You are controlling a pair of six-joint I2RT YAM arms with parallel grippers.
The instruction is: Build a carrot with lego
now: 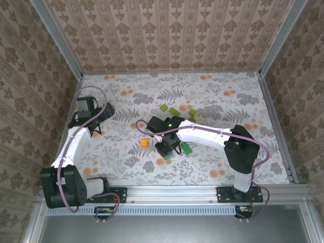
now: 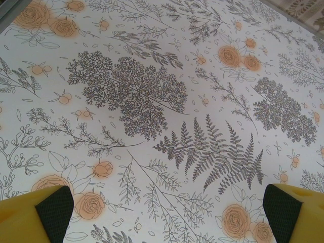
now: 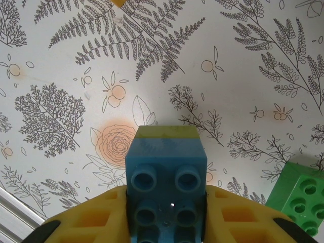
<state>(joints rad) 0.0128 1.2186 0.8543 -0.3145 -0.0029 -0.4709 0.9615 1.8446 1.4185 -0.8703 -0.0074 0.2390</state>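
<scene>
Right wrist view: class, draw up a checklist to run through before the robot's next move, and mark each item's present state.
1. Right hand shut on blue brick: ok.
2. Yellow brick seated flush on blue brick: ok.
3. Green brick apart from blue brick: ok.
4. Left hand open above table: ok.
5. Orange brick joined to lime-green bricks: not ok.
6. Blue brick touching table: cannot tell.

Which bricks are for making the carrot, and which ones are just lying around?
Likely for the carrot:
- orange brick
- lime-green bricks

Probably just lying about:
- blue-and-yellow block, though the right gripper is clamped on it
- green brick beside it
- flowery table cover
</scene>
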